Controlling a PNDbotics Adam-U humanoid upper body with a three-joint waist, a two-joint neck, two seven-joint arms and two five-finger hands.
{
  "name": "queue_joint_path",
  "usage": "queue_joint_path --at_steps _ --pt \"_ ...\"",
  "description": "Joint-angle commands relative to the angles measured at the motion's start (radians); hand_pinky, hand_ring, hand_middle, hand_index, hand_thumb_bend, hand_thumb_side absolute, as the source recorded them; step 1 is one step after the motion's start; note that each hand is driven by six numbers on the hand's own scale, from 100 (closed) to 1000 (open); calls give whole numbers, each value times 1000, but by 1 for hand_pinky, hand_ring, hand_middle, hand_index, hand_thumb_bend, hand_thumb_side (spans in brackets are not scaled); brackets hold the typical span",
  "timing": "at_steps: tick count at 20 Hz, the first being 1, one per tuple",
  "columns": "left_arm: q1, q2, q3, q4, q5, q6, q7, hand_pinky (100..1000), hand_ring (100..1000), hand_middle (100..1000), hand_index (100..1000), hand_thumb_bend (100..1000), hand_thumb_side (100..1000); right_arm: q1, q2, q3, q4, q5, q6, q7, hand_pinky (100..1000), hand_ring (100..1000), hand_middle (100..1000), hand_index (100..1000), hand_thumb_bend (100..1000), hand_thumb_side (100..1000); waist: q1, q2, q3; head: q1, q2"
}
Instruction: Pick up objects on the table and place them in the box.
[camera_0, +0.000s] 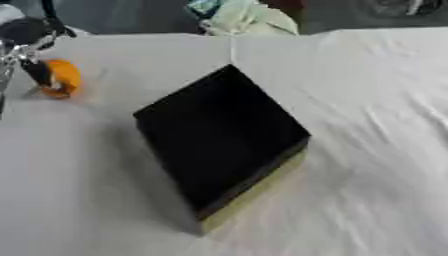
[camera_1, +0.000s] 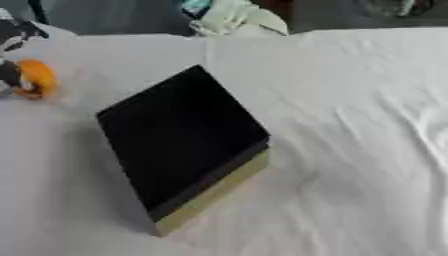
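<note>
Fingers (camera_0: 39, 72) of the left hand (camera_0: 26, 55), at the far left edge, are open beside an orange object (camera_0: 63, 77) resting on the white, wrinkled cloth surface (camera_0: 376, 125). Largest item: a black-lined, tan-walled rectangular box (camera_0: 219, 135), set diagonally, to the right of the hand and nearer the camera. Orange object: small, rounded, smooth. Right hand unseen.

No text, label or number can be read on anything here.
</note>
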Motion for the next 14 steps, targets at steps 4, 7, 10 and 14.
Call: queue_joint_path --at_steps 4,7,10,14 --pt "-19 21 12 8 0 35 -34 610 749 803 874 622 100 -17 -18 -10 -7 -11 -5 2 674 561 609 817 100 865 -2 -3 -8 9 -20" --pt "-18 18 14 11 10 46 -41 604 746 794 860 593 100 -19 -17 -9 -4 -14 -8 5 675 561 609 817 100 867 -4 3 -12 17 -28" --pt "-17 17 12 19 21 50 -66 528 696 736 789 553 100 -19 -16 -9 -1 -17 -9 8 675 561 608 818 100 868 -6 6 -13 16 -24" --pt "-17 20 9 14 31 53 -77 351 555 591 655 584 100 -18 -15 -8 2 -20 -11 11 675 561 608 818 100 869 -6 5 -12 16 -19"
